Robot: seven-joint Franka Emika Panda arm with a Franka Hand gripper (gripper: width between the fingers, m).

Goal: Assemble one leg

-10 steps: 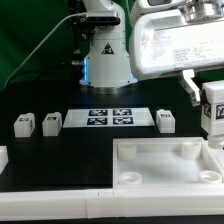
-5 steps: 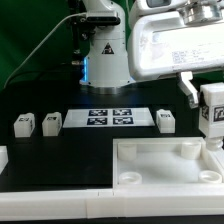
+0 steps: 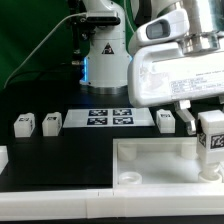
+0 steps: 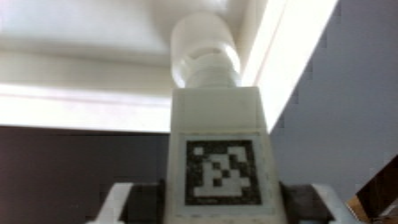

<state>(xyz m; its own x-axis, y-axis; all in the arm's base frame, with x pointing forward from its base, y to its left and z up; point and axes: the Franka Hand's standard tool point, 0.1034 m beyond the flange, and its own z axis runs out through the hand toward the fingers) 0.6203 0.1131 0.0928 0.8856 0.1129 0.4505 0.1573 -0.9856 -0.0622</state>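
My gripper [image 3: 211, 134] is shut on a leg [image 3: 213, 138], a white block with a black-and-white tag on its face. I hold it upright above the right side of the large white tabletop [image 3: 150, 172], near a round corner socket [image 3: 187, 149]. In the wrist view the leg [image 4: 219, 140] fills the middle between my fingers [image 4: 130, 200], with its peg end pointing at the tabletop's corner socket. Three more legs lie on the black table: two on the exterior view's left [image 3: 24, 124] [image 3: 52, 121] and one at the right [image 3: 166, 119].
The marker board [image 3: 110, 118] lies flat behind the tabletop. The robot base [image 3: 105, 55] stands at the back. A white piece [image 3: 3, 157] sits at the exterior view's left edge, and a white ledge [image 3: 50, 200] runs along the front.
My gripper has moved downward with the leg.
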